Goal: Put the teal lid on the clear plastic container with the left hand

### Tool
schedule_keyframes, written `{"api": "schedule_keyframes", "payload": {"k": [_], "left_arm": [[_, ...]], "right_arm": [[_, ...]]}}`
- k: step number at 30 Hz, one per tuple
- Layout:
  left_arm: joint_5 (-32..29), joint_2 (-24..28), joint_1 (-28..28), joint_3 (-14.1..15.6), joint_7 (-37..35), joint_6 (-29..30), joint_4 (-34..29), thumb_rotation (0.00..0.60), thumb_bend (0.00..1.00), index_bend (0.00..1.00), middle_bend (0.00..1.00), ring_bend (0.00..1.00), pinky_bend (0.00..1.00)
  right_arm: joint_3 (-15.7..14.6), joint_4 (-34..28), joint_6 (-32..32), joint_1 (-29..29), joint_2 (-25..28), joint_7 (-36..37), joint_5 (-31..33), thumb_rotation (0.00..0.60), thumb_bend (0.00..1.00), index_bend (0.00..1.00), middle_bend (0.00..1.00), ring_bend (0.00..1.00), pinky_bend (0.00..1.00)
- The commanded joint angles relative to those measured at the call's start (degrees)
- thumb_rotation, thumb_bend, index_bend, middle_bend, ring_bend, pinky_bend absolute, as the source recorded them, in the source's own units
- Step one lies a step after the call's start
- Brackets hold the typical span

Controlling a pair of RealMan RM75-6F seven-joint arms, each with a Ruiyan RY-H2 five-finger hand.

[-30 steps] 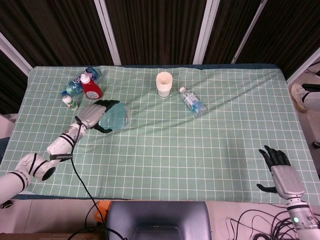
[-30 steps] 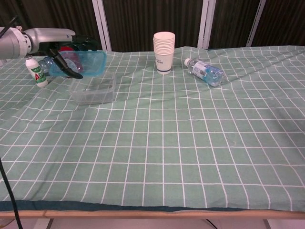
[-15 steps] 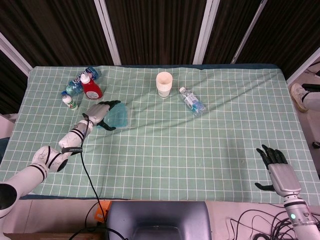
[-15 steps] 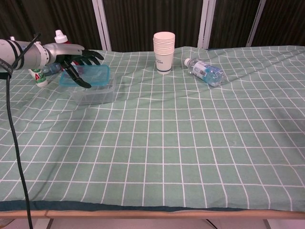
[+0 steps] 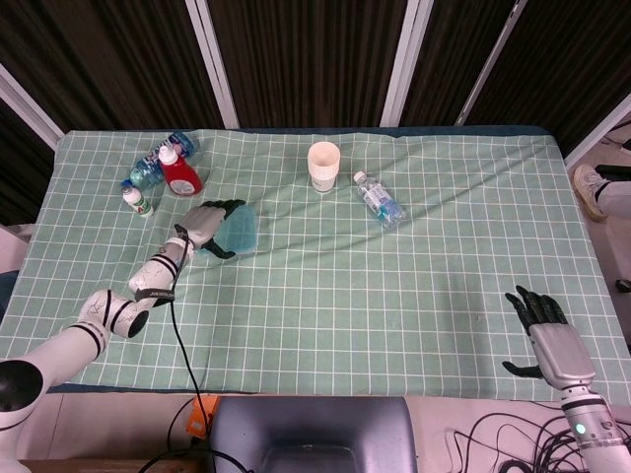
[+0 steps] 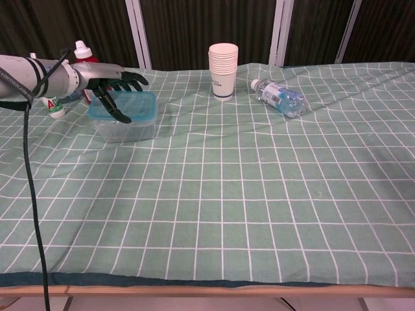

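Black fingers spread and holding nothing, that's the right hand (image 5: 545,328) at the near edge of the table, idle and well apart from the action. Moving up the green checked cloth (image 6: 259,194), we reach the business end: the teal lid (image 6: 137,103) now lies flat across the top of the clear plastic container (image 6: 126,128), and the left hand (image 6: 109,87) is draped over its left side, fingers fanned across the top. Whether it grips the lid's edge or merely rests there, I cannot tell. Placement looks essentially made; I'd judge the seating step is in hand. Next calls for a firm downward press, then a clean lift away without dragging the lid off. Beyond, bottles (image 5: 166,169), a stack of paper cups (image 6: 223,61) and a fallen water bottle (image 6: 280,97).
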Motion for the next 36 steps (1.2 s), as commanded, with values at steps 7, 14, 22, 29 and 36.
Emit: {"api": "schedule_keyframes", "payload": {"k": [7, 14, 22, 29, 36], "left_arm": [[-4.1, -0.1, 0.1, -1.0, 5.3, -0.5, -1.3, 0.6, 0.25, 0.0, 0.37, 0.74, 0.59], [-6.2, -0.2, 0.2, -1.3, 7.8, -0.9, -1.8, 0.6, 0.25, 0.0, 0.37, 0.74, 0.59], [-7.7, -0.7, 0.1, -1.5, 9.8, -1.3, -1.6, 0.6, 0.25, 0.0, 0.37, 0.74, 0.59], [-8.4, -1.1, -0.2, -1.8, 10.9, -1.4, -1.2, 0.6, 0.25, 0.0, 0.37, 0.74, 0.59], [-9.1, -1.3, -0.3, -2.1, 11.9, -1.7, -0.7, 0.6, 0.25, 0.0, 0.37, 0.74, 0.59]], "right_arm": [[-0.1, 0.0, 0.0, 0.0, 0.1, 0.2, -0.2, 0.6, 0.13, 0.0, 0.0, 0.0, 0.0], [-0.2, 0.0, 0.1, 0.0, 0.0, 0.2, -0.3, 0.6, 0.13, 0.0, 0.0, 0.0, 0.0], [-0.2, 0.0, 0.3, 0.0, 0.2, 0.4, -0.3, 0.6, 0.13, 0.0, 0.0, 0.0, 0.0], [-0.2, 0.0, 0.1, 0.1, 0.1, 0.3, -0.3, 0.6, 0.13, 0.0, 0.0, 0.0, 0.0], [-0.3, 0.0, 0.2, 0.0, 0.2, 0.3, -0.3, 0.6, 0.13, 0.0, 0.0, 0.0, 0.0]]}}
